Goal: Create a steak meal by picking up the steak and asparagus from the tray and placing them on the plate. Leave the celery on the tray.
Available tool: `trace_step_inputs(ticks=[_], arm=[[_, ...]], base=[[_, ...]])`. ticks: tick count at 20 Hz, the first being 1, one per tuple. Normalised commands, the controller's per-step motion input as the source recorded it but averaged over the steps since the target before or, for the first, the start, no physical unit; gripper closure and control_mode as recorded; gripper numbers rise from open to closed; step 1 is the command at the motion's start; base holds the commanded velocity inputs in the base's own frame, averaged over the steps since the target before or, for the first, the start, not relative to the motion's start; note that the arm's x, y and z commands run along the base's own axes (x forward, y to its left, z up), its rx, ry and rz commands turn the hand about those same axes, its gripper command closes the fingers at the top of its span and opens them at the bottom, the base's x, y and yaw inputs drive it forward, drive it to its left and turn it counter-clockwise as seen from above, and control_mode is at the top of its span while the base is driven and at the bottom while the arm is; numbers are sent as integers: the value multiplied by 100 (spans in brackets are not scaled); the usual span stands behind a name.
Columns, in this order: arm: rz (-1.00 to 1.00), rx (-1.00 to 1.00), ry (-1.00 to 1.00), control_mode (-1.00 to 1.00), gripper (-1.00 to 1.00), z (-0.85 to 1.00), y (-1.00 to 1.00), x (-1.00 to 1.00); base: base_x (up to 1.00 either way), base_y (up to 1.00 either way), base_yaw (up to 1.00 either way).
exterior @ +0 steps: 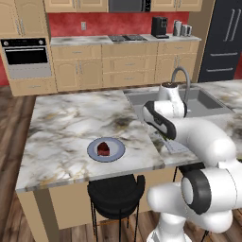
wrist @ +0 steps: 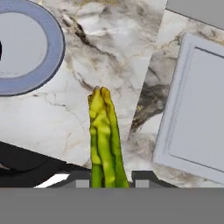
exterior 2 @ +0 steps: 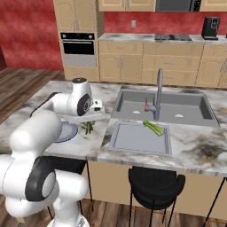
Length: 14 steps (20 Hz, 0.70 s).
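Marbled table [wrist: 109, 57] lies under the fingers [wrist: 109, 180], with the light grey tray [exterior 2: 139, 138] off to one side of them and the blue-grey plate [wrist: 26, 48] to the other — the dark red steak [exterior: 103, 149] already sits on that plate. Pale celery [exterior 2: 154, 128] rests at the tray's far edge, well apart from the fingers. Smallest is the asparagus [wrist: 105, 140] — closed on between the fingers, its tips pointing out beyond them, above bare table between plate and tray.

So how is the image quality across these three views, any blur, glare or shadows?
Left base view: even flat lighting, steak soft and low-detail on the plate. Right base view: no visible shadow beside the celery. Hand view: asparagus looms large, slightly blurred, no glare.
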Motion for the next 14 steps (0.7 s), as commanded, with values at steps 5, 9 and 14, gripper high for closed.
trace_step_inputs(ticks=[5,9,14], arm=[[-21,13,0,-100,100,0,87,0],[-13,14,0,-100,100,-4,72,0],[-1,14,1,-100,100,-7,46,9]], base=[[0,0,0],[0,0,0],[0,0,0]])
